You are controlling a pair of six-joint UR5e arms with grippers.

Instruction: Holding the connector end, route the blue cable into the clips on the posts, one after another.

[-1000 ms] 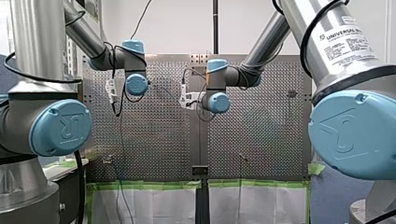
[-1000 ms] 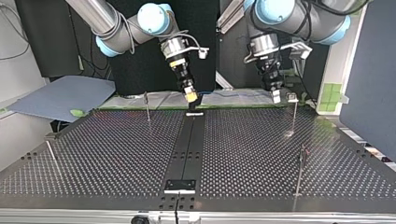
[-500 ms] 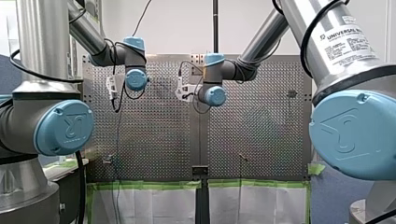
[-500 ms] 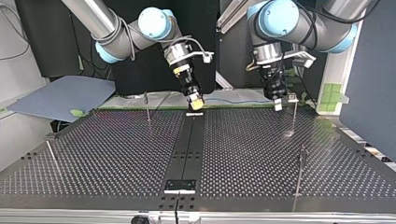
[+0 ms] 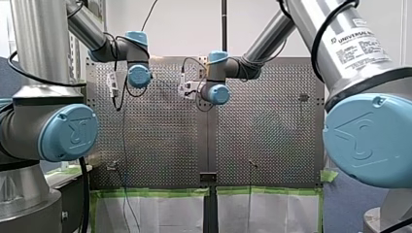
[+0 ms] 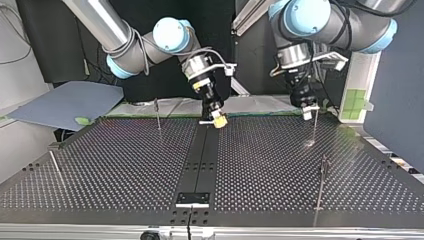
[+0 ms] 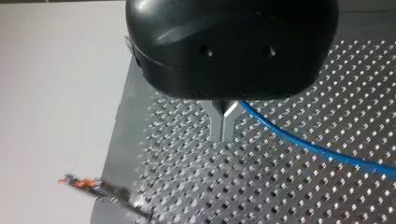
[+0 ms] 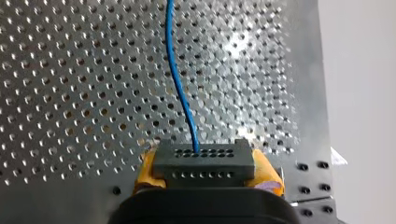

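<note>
Blue cable [image 8: 176, 70], start of routing. Front view: both my arms reach out over the worktop [image 5: 272, 136]; the pincers do not show. Top view: my left pincer [image 6: 308, 106] hovers just beside a post [image 6: 315, 127]; my right pincer [image 6: 218, 121] is well apart from it. Left wrist view: metal fingers [image 7: 217, 123] pressed together, cable passing beside their base, a clip post [image 7: 109, 193] ahead and to one side. Right wrist view: yellow pads [image 8: 268, 175] clamp the connector [image 8: 203, 161]; the cable runs straight ahead. I judge no clip threaded yet; next, the cable must be seated in the nearest clip.
</note>
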